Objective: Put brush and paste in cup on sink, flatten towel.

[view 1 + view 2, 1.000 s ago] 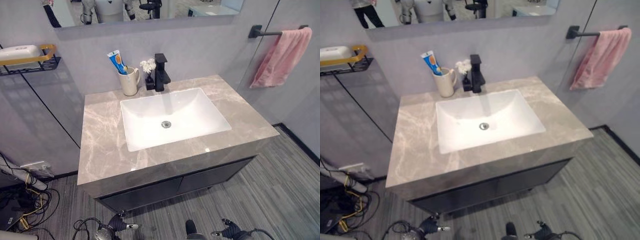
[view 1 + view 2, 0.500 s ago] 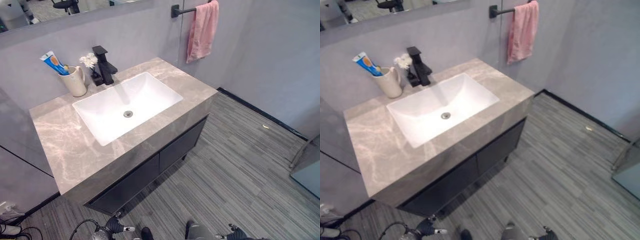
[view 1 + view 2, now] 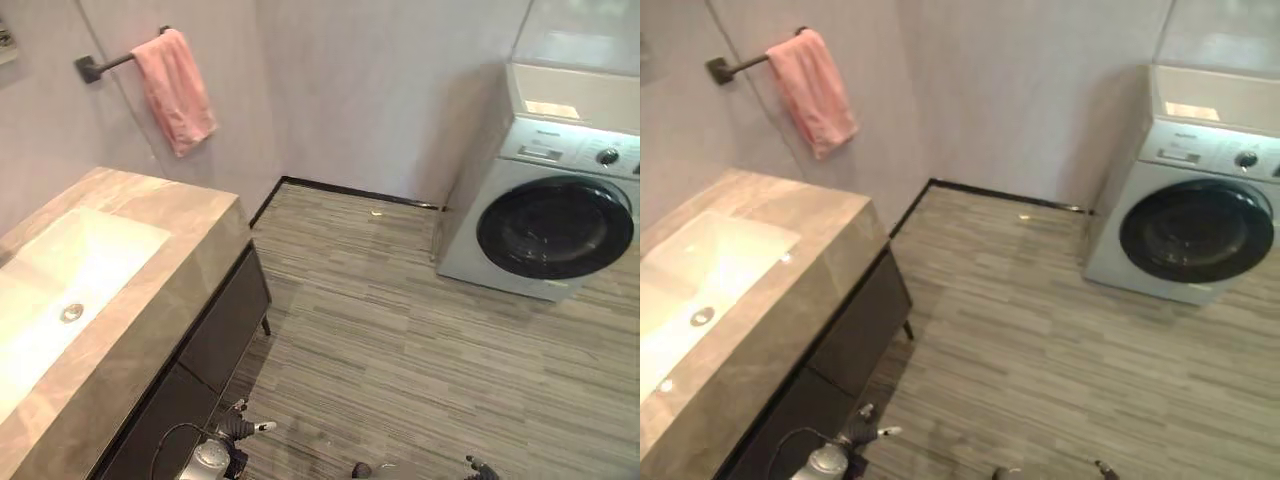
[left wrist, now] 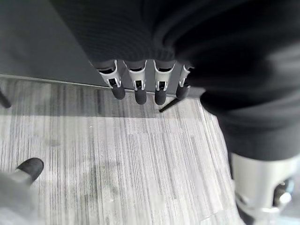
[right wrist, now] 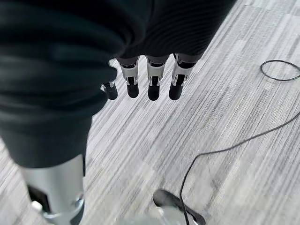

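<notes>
A pink towel hangs bunched in narrow folds from a black wall bar above the far end of the marble counter. The white sink basin is set into that counter at the left. My left hand hangs low beside the dark cabinet, fingers straight and holding nothing; it also shows at the bottom of the left eye view. My right hand hangs over the striped floor, fingers relaxed and empty.
A silver washing machine with a dark round door stands against the wall at the right. The dark vanity cabinet sits under the counter. Striped grey floor stretches between the vanity and the machine.
The camera has swung to the right: the cup, paste and faucet have left the picture, the towel now sits at upper left, and the washing machine has come into view. Both hands still hang low.
</notes>
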Available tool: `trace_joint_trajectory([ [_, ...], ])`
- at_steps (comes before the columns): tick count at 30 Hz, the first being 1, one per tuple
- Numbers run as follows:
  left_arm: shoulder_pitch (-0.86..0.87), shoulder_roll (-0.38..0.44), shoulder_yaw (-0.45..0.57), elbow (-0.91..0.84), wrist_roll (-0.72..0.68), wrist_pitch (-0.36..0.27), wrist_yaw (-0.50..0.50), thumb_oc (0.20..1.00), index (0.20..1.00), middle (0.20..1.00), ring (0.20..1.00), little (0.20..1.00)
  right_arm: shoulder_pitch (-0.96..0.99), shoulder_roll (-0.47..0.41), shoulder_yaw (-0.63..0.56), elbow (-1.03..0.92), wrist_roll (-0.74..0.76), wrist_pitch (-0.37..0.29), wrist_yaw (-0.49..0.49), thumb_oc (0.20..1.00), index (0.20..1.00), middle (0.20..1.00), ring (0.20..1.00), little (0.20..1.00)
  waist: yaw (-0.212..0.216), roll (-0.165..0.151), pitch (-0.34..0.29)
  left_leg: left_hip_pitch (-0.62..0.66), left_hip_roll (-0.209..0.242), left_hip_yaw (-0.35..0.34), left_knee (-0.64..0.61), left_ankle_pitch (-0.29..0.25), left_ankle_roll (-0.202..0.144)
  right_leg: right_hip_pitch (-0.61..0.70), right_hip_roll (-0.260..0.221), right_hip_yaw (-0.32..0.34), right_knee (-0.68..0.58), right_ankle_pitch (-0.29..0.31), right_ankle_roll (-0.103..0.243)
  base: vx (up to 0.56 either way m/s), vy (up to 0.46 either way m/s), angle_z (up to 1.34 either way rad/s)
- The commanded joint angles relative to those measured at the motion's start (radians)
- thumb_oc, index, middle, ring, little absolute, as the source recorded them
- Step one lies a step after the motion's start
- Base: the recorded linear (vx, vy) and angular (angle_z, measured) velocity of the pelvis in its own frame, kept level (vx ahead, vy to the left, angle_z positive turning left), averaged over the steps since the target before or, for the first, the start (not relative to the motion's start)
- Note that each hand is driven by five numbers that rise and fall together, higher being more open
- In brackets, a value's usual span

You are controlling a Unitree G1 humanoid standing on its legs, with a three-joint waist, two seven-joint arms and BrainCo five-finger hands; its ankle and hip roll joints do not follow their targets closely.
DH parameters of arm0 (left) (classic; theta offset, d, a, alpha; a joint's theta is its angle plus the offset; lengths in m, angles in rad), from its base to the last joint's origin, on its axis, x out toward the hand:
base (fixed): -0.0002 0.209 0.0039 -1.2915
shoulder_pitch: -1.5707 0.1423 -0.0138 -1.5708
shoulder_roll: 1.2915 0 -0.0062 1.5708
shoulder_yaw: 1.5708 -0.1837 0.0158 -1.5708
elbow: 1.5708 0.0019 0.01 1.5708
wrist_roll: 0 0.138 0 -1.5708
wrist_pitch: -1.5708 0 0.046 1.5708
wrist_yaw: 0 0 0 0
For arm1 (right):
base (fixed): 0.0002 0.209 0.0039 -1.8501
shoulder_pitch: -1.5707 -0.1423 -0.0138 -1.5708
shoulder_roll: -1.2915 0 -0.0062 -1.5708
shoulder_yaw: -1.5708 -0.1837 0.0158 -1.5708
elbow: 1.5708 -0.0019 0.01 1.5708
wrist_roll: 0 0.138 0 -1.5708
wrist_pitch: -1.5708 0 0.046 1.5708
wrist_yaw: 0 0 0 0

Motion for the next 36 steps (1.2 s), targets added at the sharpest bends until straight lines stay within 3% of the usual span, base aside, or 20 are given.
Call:
trace_joint_trajectory([
  [1,-0.030,0.050,0.020,-0.040,-0.024,-0.032,0.027,1.000,1.000,1.000,1.000,1.000,-0.023,-0.037,-0.021,-0.038,-0.011,-0.031,-0.009,1.000,1.000,1.000,1.000,1.000,0.023,-0.015,0.026,-0.036,-0.107,0.040,-0.214,0.027,0.114,0.097,-0.042,0.012,-0.179,0.062,0.163,0.28,0.088,-0.88],
  [2,-0.038,0.058,0.021,-0.025,-0.021,-0.030,0.033,1.000,1.000,1.000,1.000,1.000,-0.030,-0.046,-0.021,-0.042,-0.017,-0.034,-0.016,1.000,1.000,1.000,1.000,1.000,0.041,-0.011,0.026,-0.077,-0.119,-0.010,-0.248,0.072,0.106,0.118,-0.027,0.026,-0.185,0.051,0.162,0.28,0.094,-0.31],
  [3,-0.042,0.062,0.024,-0.024,-0.025,-0.029,0.035,1.000,1.000,1.000,1.000,1.000,-0.036,-0.047,-0.019,-0.047,-0.018,-0.035,-0.017,1.000,1.000,1.000,1.000,1.000,0.042,-0.009,0.032,-0.077,-0.120,-0.026,-0.260,0.082,0.101,0.124,-0.024,0.035,-0.176,0.041,0.160,0.27,0.101,-0.05],
  [5,-0.042,0.073,0.039,-0.028,-0.024,-0.025,0.036,1.000,1.000,1.000,1.000,1.000,-0.035,-0.044,-0.021,-0.064,-0.023,-0.032,-0.010,1.000,1.000,1.000,1.000,1.000,0.034,-0.011,0.035,-0.057,-0.131,-0.014,-0.240,0.057,0.112,0.130,-0.031,0.049,-0.142,0.020,0.165,0.23,0.207,-0.54],
  [6,-0.035,0.085,0.048,-0.054,-0.028,-0.027,0.035,1.000,1.000,1.000,1.000,1.000,-0.043,-0.036,-0.029,-0.062,-0.028,-0.033,-0.009,1.000,1.000,1.000,1.000,1.000,0.034,-0.020,0.030,-0.039,-0.161,-0.008,-0.206,0.017,0.138,0.121,-0.045,0.076,-0.078,-0.001,0.176,0.24,0.269,-0.52],
  [13,-0.006,0.104,0.041,-0.117,-0.031,-0.027,0.008,1.000,1.000,1.000,1.000,1.000,-0.054,-0.012,-0.035,-0.052,-0.020,-0.032,0.005,1.000,1.000,1.000,1.000,1.000,0.051,-0.037,0.017,-0.019,-0.191,0.013,-0.139,-0.070,0.179,0.114,-0.083,0.087,-0.008,-0.017,0.203,0.15,0.176,-0.28],
  [16,0.001,0.111,0.043,-0.130,-0.028,-0.024,0.007,1.000,1.000,1.000,1.000,1.000,-0.050,-0.006,-0.034,-0.075,-0.019,-0.032,0.008,1.000,1.000,1.000,1.000,1.000,0.050,-0.036,0.018,0.002,-0.200,0.012,-0.148,-0.080,0.191,0.087,-0.095,0.091,0.065,0.001,0.218,0.07,0.126,0.02],
  [19,0.014,0.124,0.047,-0.166,-0.029,-0.019,0.002,1.000,1.000,1.000,1.000,1.000,-0.040,-0.007,-0.041,-0.109,-0.016,-0.031,0.011,1.000,1.000,1.000,1.000,1.000,0.034,-0.023,0.042,0.055,-0.220,0.001,-0.172,-0.084,0.216,-0.013,-0.124,0.101,0.265,0.152,0.230,0.06,0.154,0.04],
  [22,0.021,0.130,0.052,-0.180,-0.034,-0.015,-0.002,1.000,1.000,1.000,1.000,1.000,-0.036,-0.012,-0.042,-0.147,-0.017,-0.030,0.013,1.000,1.000,1.000,1.000,1.000,0.026,-0.004,0.059,0.082,-0.217,0.002,-0.195,-0.082,0.229,-0.059,-0.123,0.080,0.339,0.167,0.223,0.06,0.113,0.14],
  [24,0.024,0.126,0.057,-0.161,-0.027,-0.016,-0.007,1.000,1.000,1.000,1.000,1.000,-0.024,-0.009,-0.042,-0.168,-0.002,-0.036,0.020,1.000,1.000,1.000,1.000,1.000,-0.003,-0.005,0.057,0.123,-0.231,-0.022,-0.234,-0.067,0.228,-0.130,-0.027,0.112,0.278,0.112,0.208,0.21,0.062,0.01],
  [25,0.024,0.126,0.057,-0.161,-0.027,-0.016,-0.007,1.000,1.000,1.000,1.000,1.000,-0.024,-0.009,-0.042,-0.169,-0.002,-0.036,0.020,1.000,1.000,1.000,1.000,1.000,-0.003,-0.005,0.057,0.123,-0.231,-0.023,-0.234,-0.067,0.228,-0.129,-0.028,0.112,0.278,0.112,0.208,0.22,0.004,-0.02],
  [27,0.012,0.116,0.067,-0.105,-0.026,-0.017,0.005,1.000,1.000,1.000,1.000,1.000,-0.028,-0.006,-0.052,-0.168,0.019,-0.043,0.013,1.000,1.000,1.000,1.000,1.000,-0.008,-0.014,0.048,0.148,-0.237,-0.012,-0.271,-0.079,0.218,-0.144,-0.063,0.050,0.097,0.123,0.208,0.24,-0.054,0.08],
  [28,-0.004,0.109,0.068,-0.076,-0.025,-0.019,0.012,1.000,1.000,1.000,1.000,1.000,-0.031,-0.001,-0.047,-0.166,0.021,-0.045,0.010,1.000,1.000,1.000,1.000,1.000,-0.021,-0.025,0.045,0.174,-0.244,-0.015,-0.293,-0.088,0.208,-0.180,-0.068,0.040,-0.022,0.171,0.223,0.34,-0.084,-0.01],
  [30,-0.024,0.103,0.065,-0.055,-0.021,-0.022,0.022,1.000,1.000,1.000,1.000,1.000,-0.034,0.001,-0.043,-0.168,0.018,-0.043,0.006,1.000,1.000,1.000,1.000,1.000,-0.032,-0.028,0.049,0.207,-0.240,-0.021,-0.310,-0.091,0.193,-0.193,-0.078,0.045,-0.105,0.227,0.243,0.28,-0.065,-0.08],
  [34,-0.036,0.098,0.064,-0.058,-0.025,-0.023,0.028,1.000,1.000,1.000,1.000,1.000,-0.028,-0.003,-0.043,-0.170,0.011,-0.039,0.005,1.000,1.000,1.000,1.000,1.000,-0.043,-0.029,0.038,0.240,-0.241,-0.036,-0.305,-0.103,0.183,-0.178,-0.072,0.050,-0.125,0.253,0.243,0.28,-0.056,0.07],
  [36,-0.046,0.086,0.054,-0.043,-0.023,-0.024,0.028,1.000,1.000,1.000,1.000,1.000,-0.013,-0.009,-0.044,-0.150,0.014,-0.038,0.011,1.000,1.000,1.000,1.000,1.000,-0.055,-0.026,0.004,0.279,-0.228,-0.058,-0.300,-0.115,0.167,-0.155,-0.041,0.070,-0.109,0.232,0.222,0.41,-0.117,0.38],
])
